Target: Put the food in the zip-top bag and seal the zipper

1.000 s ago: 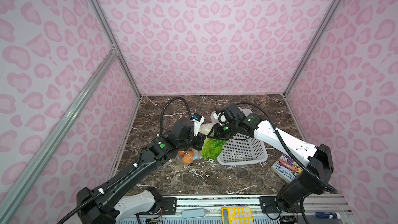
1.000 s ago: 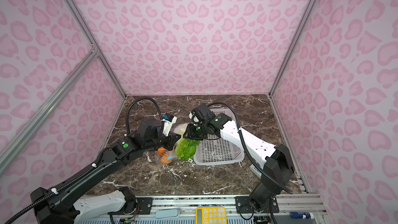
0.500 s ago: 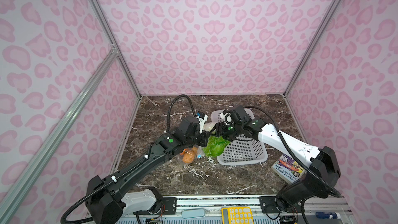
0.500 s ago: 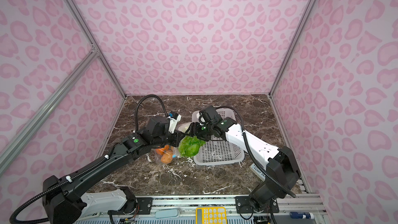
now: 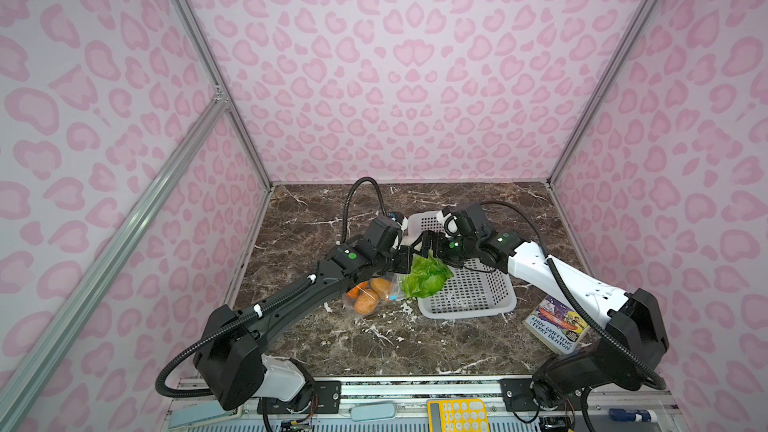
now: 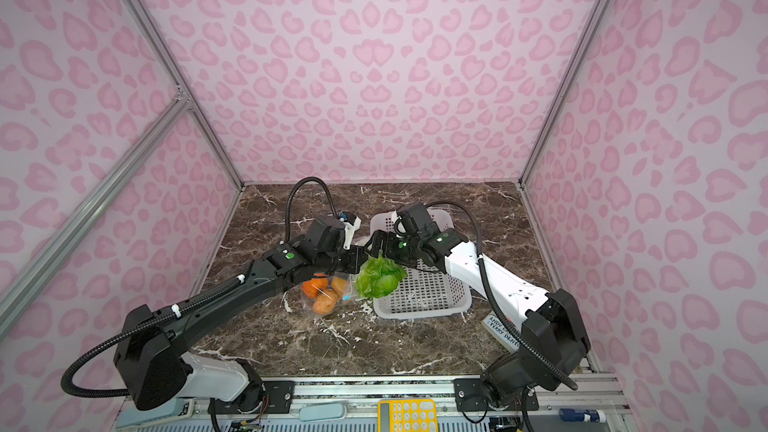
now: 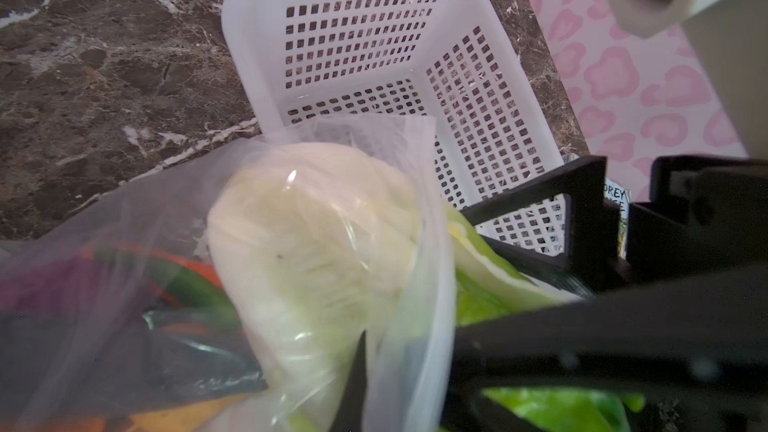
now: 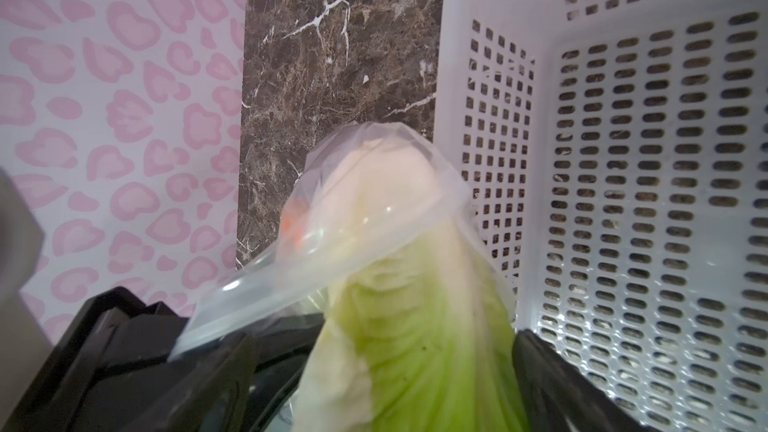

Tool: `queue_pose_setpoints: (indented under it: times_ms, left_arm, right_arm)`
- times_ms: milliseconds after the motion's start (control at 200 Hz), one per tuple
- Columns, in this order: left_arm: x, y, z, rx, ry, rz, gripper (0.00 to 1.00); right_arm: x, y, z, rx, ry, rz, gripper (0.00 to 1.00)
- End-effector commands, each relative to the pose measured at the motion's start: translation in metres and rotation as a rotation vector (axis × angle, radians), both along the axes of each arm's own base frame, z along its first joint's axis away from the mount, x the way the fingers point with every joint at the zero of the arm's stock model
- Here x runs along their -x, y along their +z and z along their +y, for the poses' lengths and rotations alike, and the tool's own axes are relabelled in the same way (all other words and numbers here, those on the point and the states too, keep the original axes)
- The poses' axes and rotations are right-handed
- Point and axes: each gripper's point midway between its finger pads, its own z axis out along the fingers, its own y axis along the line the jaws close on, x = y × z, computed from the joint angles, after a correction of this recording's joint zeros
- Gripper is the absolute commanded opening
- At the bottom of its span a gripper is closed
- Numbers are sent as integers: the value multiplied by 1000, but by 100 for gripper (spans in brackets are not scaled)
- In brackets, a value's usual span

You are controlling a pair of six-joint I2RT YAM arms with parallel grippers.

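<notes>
Left fingers point(image 5: 404, 261): clenched on the bag point(image 5: 368, 299) mouth; contact mostly hidden.
Right fingers point(image 8: 557, 384): spread wide, released since a second ago.
Cabbage point(image 5: 426, 278): between them, white end in bag, leaves outside.

On the dark brown desk point(image 5: 374, 347), a white basket point(image 5: 467, 310) is set near the middle. A clear bag point(image 5: 374, 305) is laid just beside it. A book point(image 5: 557, 326) is laid by the front right corner.

bright, even, soft light in both top views, lines bowing toward frame edges; wrist views blur up close, glints on the zip-top bag point(image 7: 293, 178).
</notes>
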Motion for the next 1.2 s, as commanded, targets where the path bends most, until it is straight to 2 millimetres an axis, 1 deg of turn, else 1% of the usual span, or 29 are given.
queue_pose_setpoints:
  times_ms: [0, 80, 225, 305, 390, 580, 705, 815, 1040, 1145, 1195]
  left_arm:
    - [-5, 2, -8, 28, 2, 9, 3]
    - [-5, -1, -8, 19, 5, 18, 3]
    - [-5, -4, -4, 6, 15, 23, 3]
    - [-5, -6, -2, 2, 19, 27, 3]
    - [-5, -7, -1, -1, 20, 31, 3]
    - [-4, -8, 0, -2, 23, 35, 3]
    - [-5, -8, 0, 0, 24, 36, 3]
    - [-5, -9, 0, -3, 25, 40, 3]
    - [-4, -9, 0, -1, 25, 47, 3]
    - [-3, -9, -1, 1, 24, 49, 3]
    - [-3, -7, -1, 5, 23, 50, 3]
  right_arm:
    - [-7, 1, -6, 20, 4, -47, 98]
    - [-6, 5, -15, 31, -4, -71, 98]
    - [-1, 17, -38, 10, -47, -121, 98]
    - [6, 23, -47, -21, -54, -149, 98]
    - [17, 22, -50, -56, -42, -164, 98]
    - [39, 11, -44, -179, -5, -181, 98]
    - [49, 5, -39, -209, 6, -205, 98]
    - [55, 3, -29, -266, 32, -220, 98]
    - [51, -1, -10, -312, 60, -238, 98]
    - [47, 1, 0, -313, 71, -254, 98]
    - [45, 1, 4, -298, 79, -258, 95]
